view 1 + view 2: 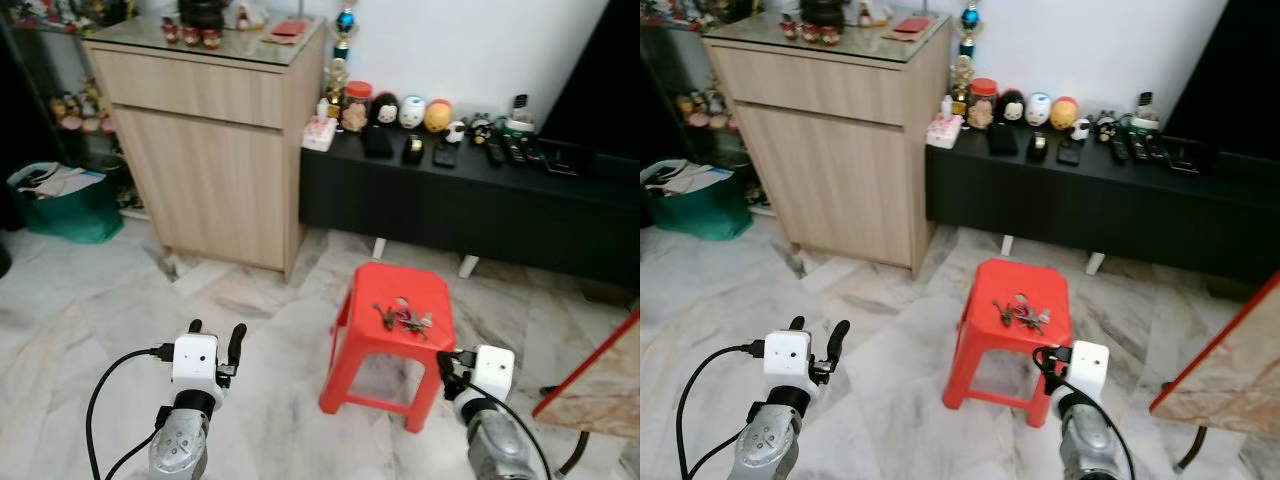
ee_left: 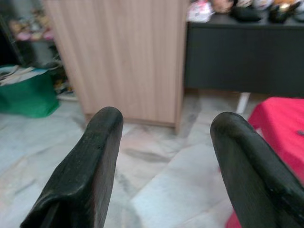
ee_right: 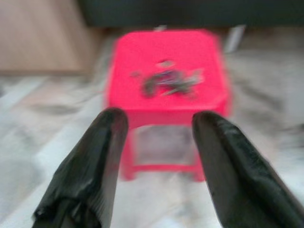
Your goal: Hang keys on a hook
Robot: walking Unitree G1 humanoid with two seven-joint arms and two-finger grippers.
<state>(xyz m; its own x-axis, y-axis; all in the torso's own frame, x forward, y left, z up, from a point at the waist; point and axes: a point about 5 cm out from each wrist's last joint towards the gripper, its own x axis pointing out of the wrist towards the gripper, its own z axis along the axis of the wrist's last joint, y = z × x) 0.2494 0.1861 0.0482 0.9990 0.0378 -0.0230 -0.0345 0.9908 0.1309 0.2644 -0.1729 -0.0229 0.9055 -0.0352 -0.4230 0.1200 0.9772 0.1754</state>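
Right gripper (image 3: 156, 156) spread wide, fingers parted with nothing between them, hovering low and short of the red stool (image 1: 392, 335), pointed straight at its near edge. Left gripper (image 1: 215, 340) likewise parted and empty, held out over bare marble floor (image 1: 90, 300), well apart from the stool. Keys (image 1: 403, 319) lay in a loose bunch on the stool's seat, about the middle, flat and untouched. Judged as the approach step: nothing picked up, reach not begun. Called next for bringing the right gripper forward and up over the seat rim, then down onto the bunch from above, since a flat tangle gives little to pinch from the side; likely aimed at the ring or the thickest part. No hook made out anywhere, so the hanging spot remained to be found. Blur in the right wrist view, so the exact lie of each key could not be told. Open floor ahead and to the left. Tighter on the right: tilted marble-patterned board (image 1: 600, 385) near the right arm. Beyond the stool, low black cabinet (image 1: 450, 205) loaded with small ornaments, and wooden cupboard (image 1: 205, 150) further left, both well clear of the reach.
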